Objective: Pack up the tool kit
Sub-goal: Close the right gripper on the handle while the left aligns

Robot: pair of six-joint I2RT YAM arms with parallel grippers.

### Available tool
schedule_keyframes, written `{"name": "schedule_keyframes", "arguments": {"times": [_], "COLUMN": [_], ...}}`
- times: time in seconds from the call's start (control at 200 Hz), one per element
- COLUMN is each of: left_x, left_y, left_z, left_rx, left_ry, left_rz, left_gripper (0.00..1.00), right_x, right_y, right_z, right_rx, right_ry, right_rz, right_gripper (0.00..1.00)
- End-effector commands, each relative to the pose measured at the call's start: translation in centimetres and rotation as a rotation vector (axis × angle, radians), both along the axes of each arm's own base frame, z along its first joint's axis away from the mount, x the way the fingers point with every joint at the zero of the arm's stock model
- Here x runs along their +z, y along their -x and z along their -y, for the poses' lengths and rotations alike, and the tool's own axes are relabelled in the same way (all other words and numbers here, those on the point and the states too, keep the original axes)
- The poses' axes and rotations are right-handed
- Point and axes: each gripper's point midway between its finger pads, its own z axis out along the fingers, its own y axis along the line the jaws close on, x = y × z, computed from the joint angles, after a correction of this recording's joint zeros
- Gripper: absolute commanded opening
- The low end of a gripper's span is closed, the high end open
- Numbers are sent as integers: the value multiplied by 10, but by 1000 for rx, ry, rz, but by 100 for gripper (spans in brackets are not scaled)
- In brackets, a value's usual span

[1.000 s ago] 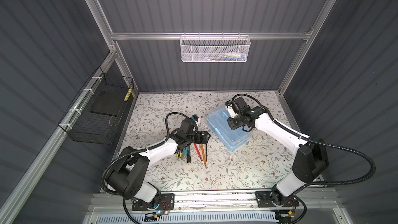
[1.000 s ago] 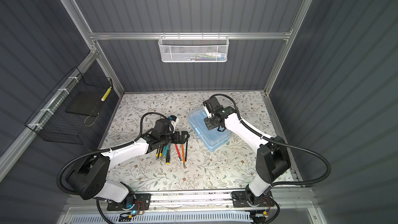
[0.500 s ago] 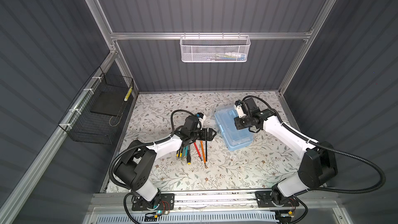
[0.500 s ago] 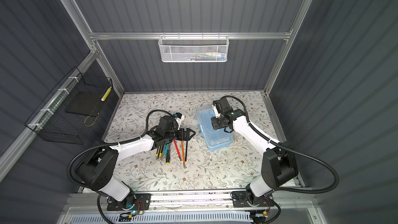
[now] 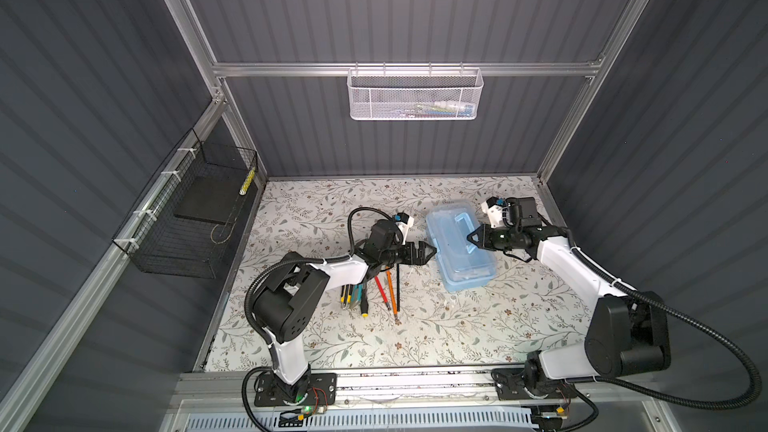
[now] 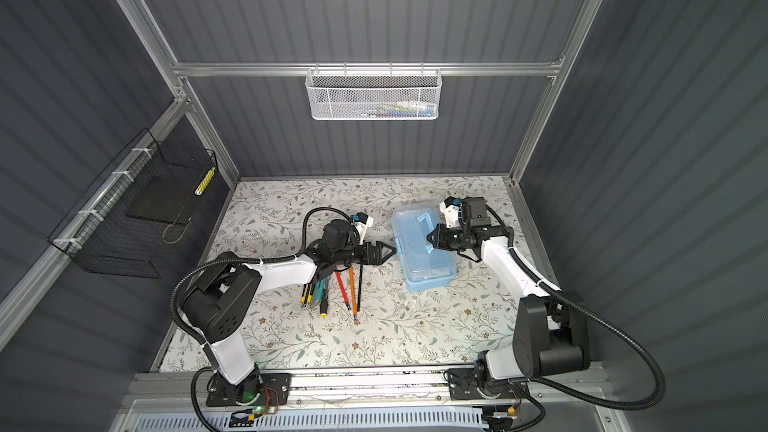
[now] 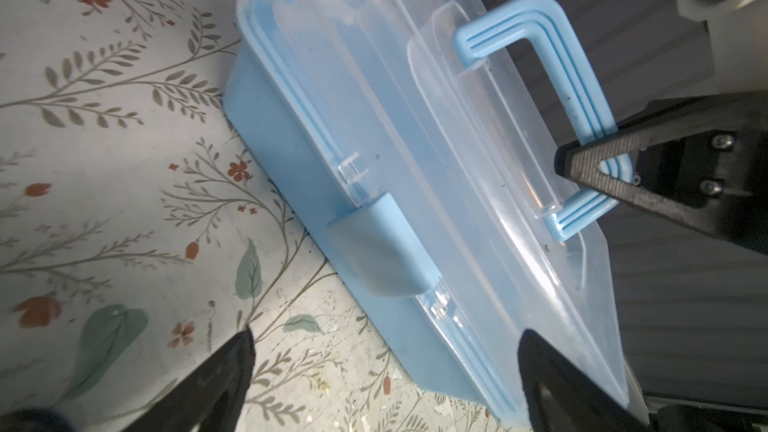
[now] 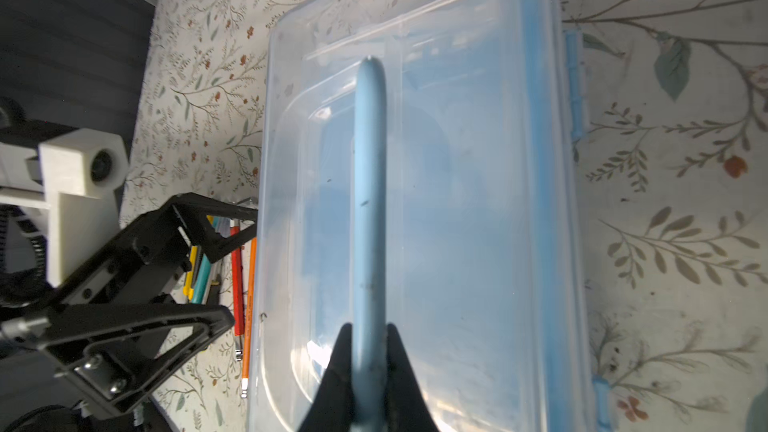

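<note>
On my feed the box (image 7: pixel 291 151) reads as smooth, matt light-blue plastic, and its lid (image 7: pixel 415 118) as clear glossy plastic with a few specks. The handle (image 7: pixel 552 35) is pale-blue plastic with moulded ribs, and the latch (image 7: pixel 374 251) is smooth. I see a matt printed table cover (image 7: pixel 104 160); paper or vinyl, I can't tell. The right gripper (image 7: pixel 561 160) has matt black fingers (image 7: pixel 665 124) with a fine layered grain and bright metal screws (image 7: pixel 722 141). The mesh basket (image 5: pixel 415 97) looks like white-coated metal and the frame rail (image 5: pixel 291 69) like brushed aluminium.
</note>
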Motion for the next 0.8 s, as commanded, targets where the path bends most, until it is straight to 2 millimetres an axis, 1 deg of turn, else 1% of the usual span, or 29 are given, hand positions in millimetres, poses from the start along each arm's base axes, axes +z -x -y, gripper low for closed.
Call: {"name": "schedule_keyframes", "arguments": {"times": [0.0, 0.095, 0.195, 0.335, 0.486, 0.596, 0.791], "left_x": [19, 20, 27, 37, 35, 34, 30], "left_y": [-4, -5, -6, -8, -9, -9, -5], "left_z": [16, 20, 21, 20, 24, 27, 36], "left_rx": [-25, -29, -26, -20, -26, -26, -41], "left_ry": [76, 101, 123, 135, 155, 187, 213], "left_rz": [28, 26, 42, 66, 53, 46, 30], "left_gripper": [100, 100, 100, 100, 100, 100, 100], "right_x": [17, 25, 32, 19, 6, 2, 1], "right_y": [7, 6, 4, 4, 3, 3, 4], "right_z": [-11, -7, -3, 2, 5, 6, 6], "right_rx": [45, 40, 30, 10, -1, -6, -7], "right_ry": [-212, -321, -402, -386, -378, -366, -360], "right_rz": [-6, 5, 19, -2, -26, -27, -25], "right_gripper": [0, 0, 0, 0, 0, 0, 0]}}
